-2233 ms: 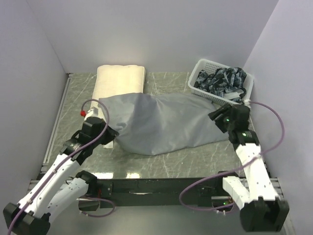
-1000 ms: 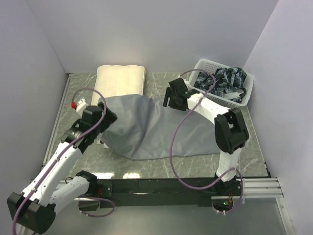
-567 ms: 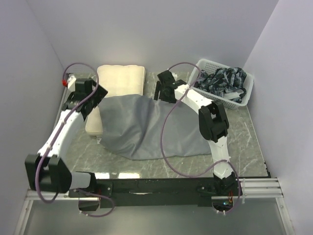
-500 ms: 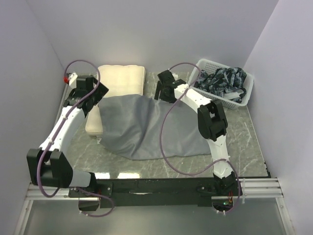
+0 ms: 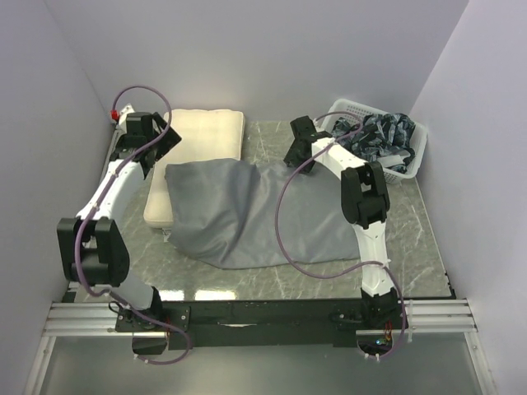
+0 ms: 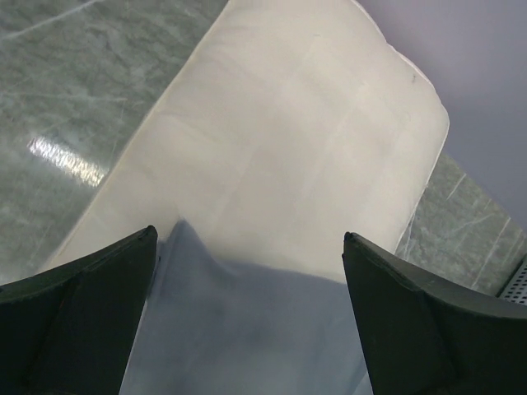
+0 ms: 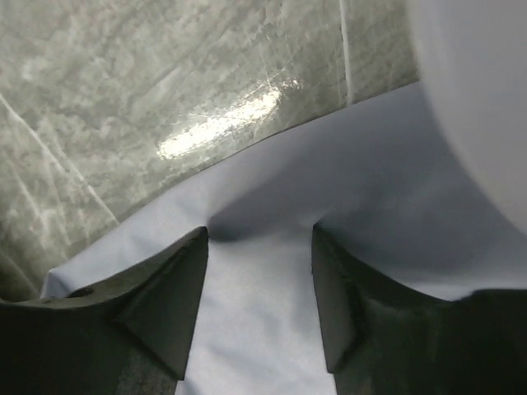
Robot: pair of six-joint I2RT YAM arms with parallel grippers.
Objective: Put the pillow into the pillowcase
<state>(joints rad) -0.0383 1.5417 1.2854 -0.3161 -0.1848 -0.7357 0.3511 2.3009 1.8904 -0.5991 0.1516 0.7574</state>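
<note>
The table is green marbled stone; its near edge is hidden behind the arms' rail.

The pillowcase lies spread over the middle, reaching from the left side toward the right edge. Its folds hide where its mouth is.

The pillow lies by the far-left corner. Only its far end and a strip along its left side show. The rest is covered by the grey cloth, and I cannot tell whether it lies inside or merely under. The left wrist view shows the cloth's edge lying across the pillow with a small peak, which the top view does not resolve.

The basket stands at the far-right corner, holding dark patterned cloth that hides its inside.

The left fingers hang over the pillow's far-left part, spread wide and holding nothing.

The right fingers are at the pillowcase's far edge, left of the basket. From above their spread is hard to read. The wrist view shows them moderately apart, with the grey cloth filling the gap and creased at the tips. They touch it. A pale blur at that view's upper right is too soft to identify.
</note>
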